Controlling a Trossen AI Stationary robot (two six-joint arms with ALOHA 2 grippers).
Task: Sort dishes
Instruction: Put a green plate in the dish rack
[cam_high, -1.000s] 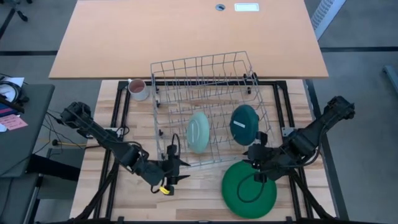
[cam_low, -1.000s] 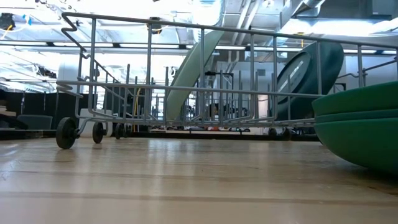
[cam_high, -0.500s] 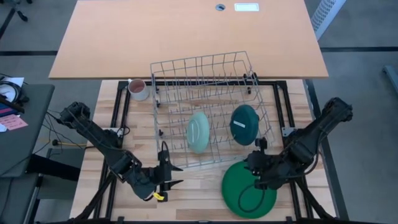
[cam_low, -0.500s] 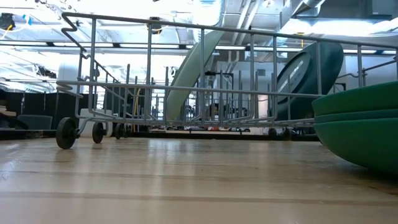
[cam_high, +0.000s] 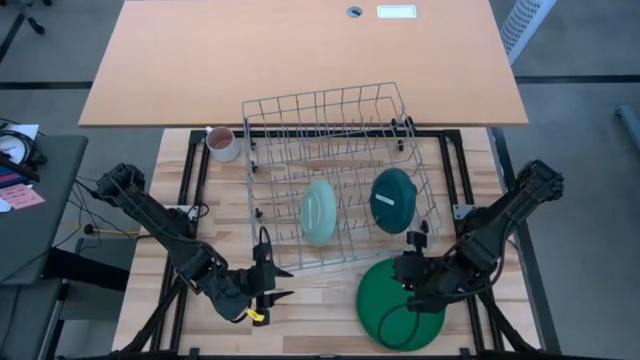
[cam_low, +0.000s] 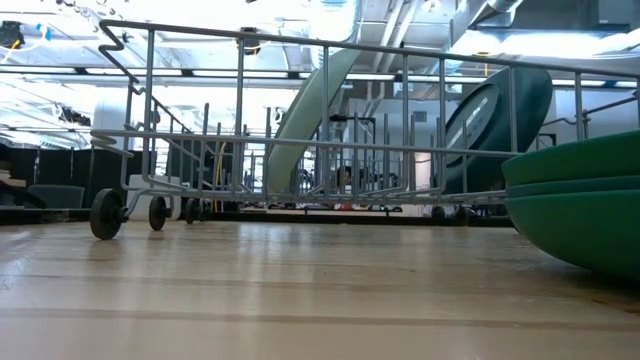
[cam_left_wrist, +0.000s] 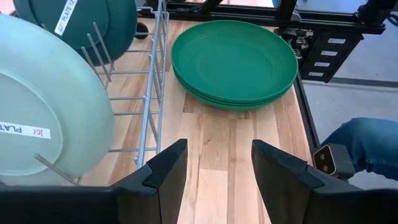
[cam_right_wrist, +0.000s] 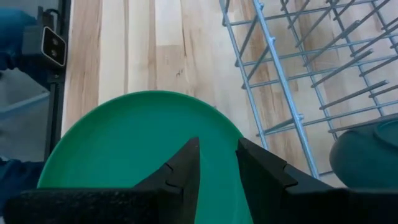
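A stack of large dark green plates (cam_high: 398, 308) lies flat on the wooden table near its front right. My right gripper (cam_right_wrist: 217, 163) hovers open above the top plate's (cam_right_wrist: 137, 140) far part and touches nothing. A pale mint plate (cam_high: 318, 212) and a dark teal plate (cam_high: 393, 200) stand on edge between the wires of the rack (cam_high: 330, 130). My left gripper (cam_left_wrist: 217, 165) is open just off the rack's near left corner, well above the table and pointing toward the green stack (cam_left_wrist: 235, 59).
A pinkish-white mug (cam_high: 222, 143) stands at the rack's far left corner. The rack rolls on small wheels (cam_low: 105, 213). A person's blue-clad leg (cam_left_wrist: 367, 146) shows beyond the table's near edge. Bare wood (cam_high: 310, 300) lies between the two grippers.
My left gripper has swung toward the table's near left and rolled a little, then stopped. My right gripper has come down and toward the near edge, farther over the green stack. The plates have not moved.
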